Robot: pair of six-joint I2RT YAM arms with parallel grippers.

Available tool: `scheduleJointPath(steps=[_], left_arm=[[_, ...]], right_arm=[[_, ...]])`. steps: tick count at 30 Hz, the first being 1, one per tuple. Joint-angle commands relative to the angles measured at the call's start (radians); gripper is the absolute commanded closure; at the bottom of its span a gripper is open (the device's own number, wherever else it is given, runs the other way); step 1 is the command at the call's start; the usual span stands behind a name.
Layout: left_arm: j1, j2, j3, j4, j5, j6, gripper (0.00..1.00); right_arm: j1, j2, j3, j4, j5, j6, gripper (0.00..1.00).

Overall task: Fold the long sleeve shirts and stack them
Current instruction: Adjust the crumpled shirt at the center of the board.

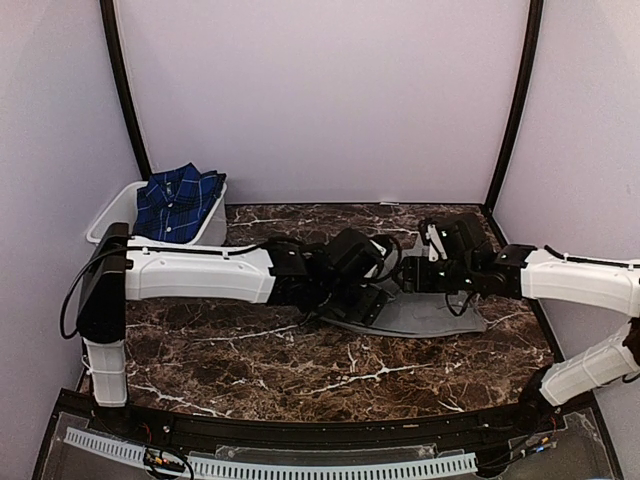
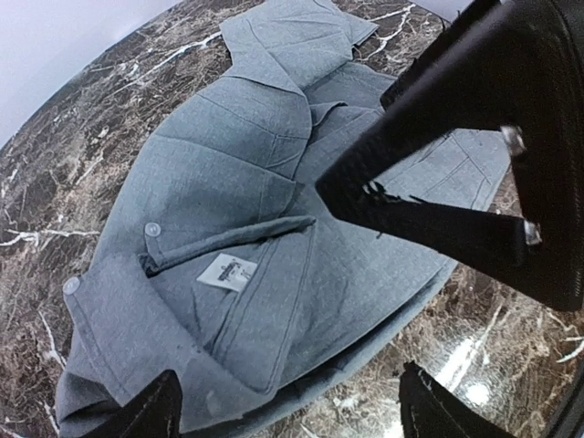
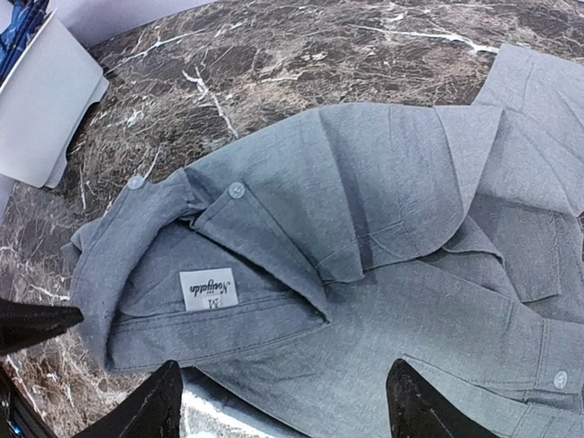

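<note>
dark brown marble table [image 1: 300, 370], pale lilac walls [image 1: 320, 90], black corner poles [image 1: 125, 90]

I count one grey shirt [image 1: 420, 318] mid-frame in the overhead view and one plaid shirt [image 1: 178, 200] at upper left, two in all. One white tub [image 1: 112, 212], one marble table [image 1: 250, 370], and two arms: left arm [image 1: 200, 272], right arm [image 1: 580, 280]. My right wrist view gives three pale buttons [image 3: 236, 190] and one neck label [image 3: 208, 292].
</note>
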Motion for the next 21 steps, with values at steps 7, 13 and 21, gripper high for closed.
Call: scheduleJointPath(steps=[7,13,21], left_arm=[[-0.024,0.171,0.216,-0.233,-0.313,0.090,0.14],[-0.020,0.206,0.216,-0.251,-0.347,0.126,0.15],[0.033,0.215,0.219,-0.272,-0.364,0.099,0.60]], right_arm=[[-0.080,0.049,-0.018,0.119,-0.058,-0.002,0.29],[-0.089,0.077,-0.028,0.144,-0.071,-0.007,0.29],[-0.089,0.138,-0.018,0.149,-0.076,-0.019,0.31]])
